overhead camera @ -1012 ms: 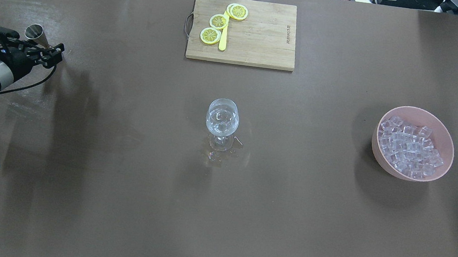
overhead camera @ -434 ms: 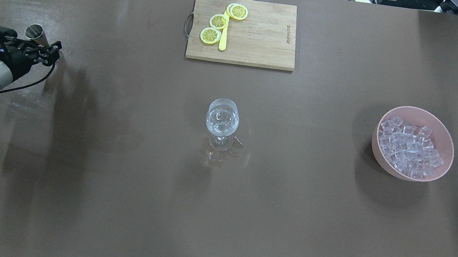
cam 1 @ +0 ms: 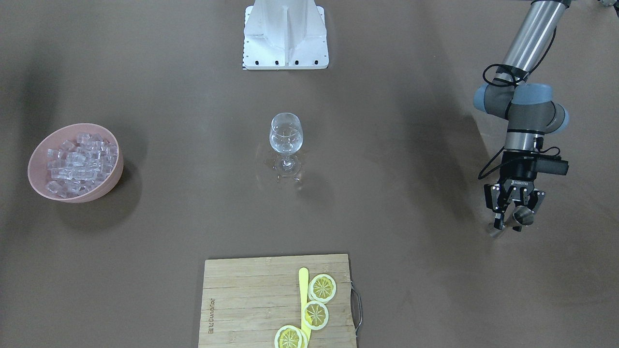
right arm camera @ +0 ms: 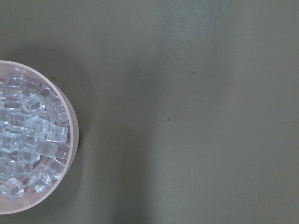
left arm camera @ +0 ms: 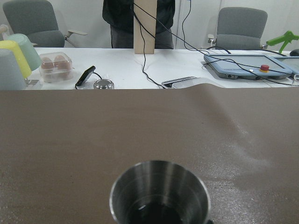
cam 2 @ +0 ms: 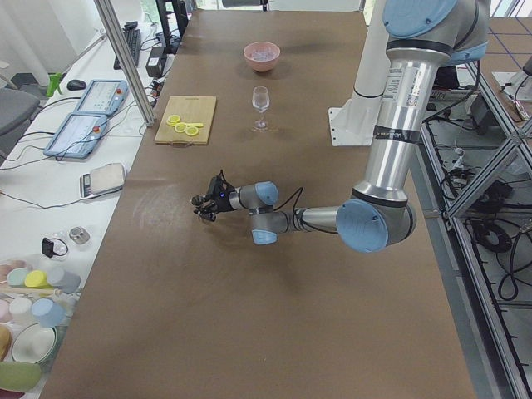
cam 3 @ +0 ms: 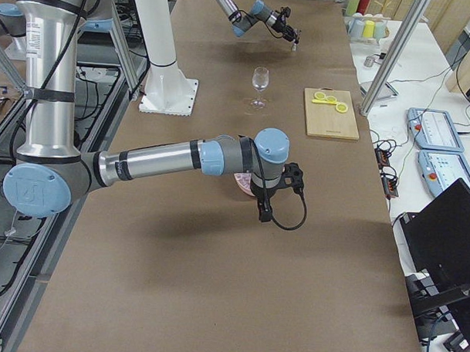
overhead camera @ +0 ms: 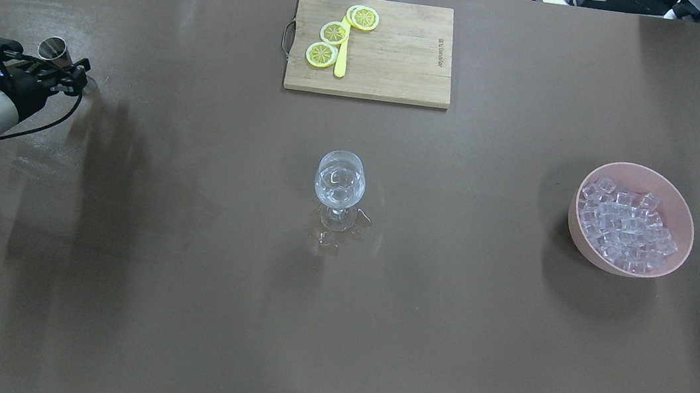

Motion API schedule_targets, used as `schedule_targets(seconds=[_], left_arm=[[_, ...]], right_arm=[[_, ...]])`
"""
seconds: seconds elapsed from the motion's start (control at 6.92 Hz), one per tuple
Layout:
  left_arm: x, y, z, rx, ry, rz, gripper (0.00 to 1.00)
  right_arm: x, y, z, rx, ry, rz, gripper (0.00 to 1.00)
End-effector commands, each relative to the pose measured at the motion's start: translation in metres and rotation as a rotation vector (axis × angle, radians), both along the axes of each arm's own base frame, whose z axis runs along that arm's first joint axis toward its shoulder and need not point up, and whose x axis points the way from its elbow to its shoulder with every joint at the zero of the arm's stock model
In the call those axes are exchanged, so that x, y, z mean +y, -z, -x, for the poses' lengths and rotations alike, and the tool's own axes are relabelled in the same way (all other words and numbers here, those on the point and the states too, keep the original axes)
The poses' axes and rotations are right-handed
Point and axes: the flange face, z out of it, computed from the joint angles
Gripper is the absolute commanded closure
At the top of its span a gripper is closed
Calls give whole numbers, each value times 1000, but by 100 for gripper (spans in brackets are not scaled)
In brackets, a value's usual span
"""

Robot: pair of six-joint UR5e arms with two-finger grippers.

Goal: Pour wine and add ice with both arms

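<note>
My left gripper (cam 1: pixel 508 223) is at the table's far left, closing around a tall steel cup (cam 1: pixel 523 216) that stands upright, its base at or just above the table. The cup also shows in the overhead view (overhead camera: pixel 53 48) and fills the bottom of the left wrist view (left arm camera: pixel 160 196). A clear wine glass (overhead camera: pixel 340 178) stands mid-table. The ice (overhead camera: pixel 626 224), many clear cubes, lies in a pink bowl (overhead camera: pixel 681 220) at the right. My right gripper (cam 3: pixel 262 215) shows in the exterior right view, beside the bowl; I cannot tell whether it is open. The right wrist view shows the ice (right arm camera: pixel 28 140).
A wooden cutting board (overhead camera: pixel 400 56) with four lemon slices (overhead camera: pixel 334 33) and a yellow knife lies at the table's far edge. The white base block (cam 1: pixel 285 36) is at the near edge. Small clear glints lie around the glass's foot (overhead camera: pixel 331 238).
My left gripper has been closing around the steel cup. The glass, bowl and board have not moved.
</note>
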Motion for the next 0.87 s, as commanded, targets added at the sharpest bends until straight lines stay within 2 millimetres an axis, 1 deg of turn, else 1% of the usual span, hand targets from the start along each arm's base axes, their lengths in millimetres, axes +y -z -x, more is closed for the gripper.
schedule_targets(seconds=[0.0,0.29,0.43,0.72], left_arm=[[-3,1,4,4,10,0,50],[-5,3,5,16,19,3,91],[-7,6,3,53,32,18,100],[-8,17,3,70,30,4,100]], right_arm=[[0,0,0,0,1,1,0],[1,-2,0,2,0,4,0],[0,-3,0,2,0,6,0],[1,-3,-1,1,-1,6,0]])
